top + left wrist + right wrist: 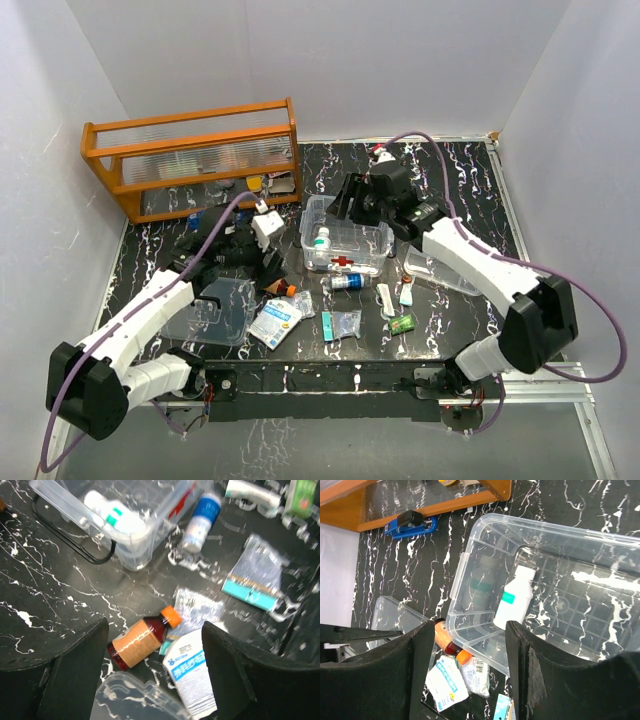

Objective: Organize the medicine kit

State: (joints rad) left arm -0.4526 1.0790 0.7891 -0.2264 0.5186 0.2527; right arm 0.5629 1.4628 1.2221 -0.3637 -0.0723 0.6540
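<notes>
Seeing the clear lid [215, 310] lying flat at the near left, apart from its box. Keeping the left gripper [155, 627] a little farther and right of it, fingers wide apart, gripping nothing, over a small brown bottle [142, 642]. Finding the medicine kit [535, 524] in the middle of the table [470, 180], open on top, one white bottle [515, 602] lying inside. Hanging the right gripper [470, 625] over the kit's left side, fingers apart, gripping nothing. Judging the kit light, hard and slippery, being thin clear plastic, maybe bending when squeezed. Thinking of pinching a side wall at the rim.
</notes>
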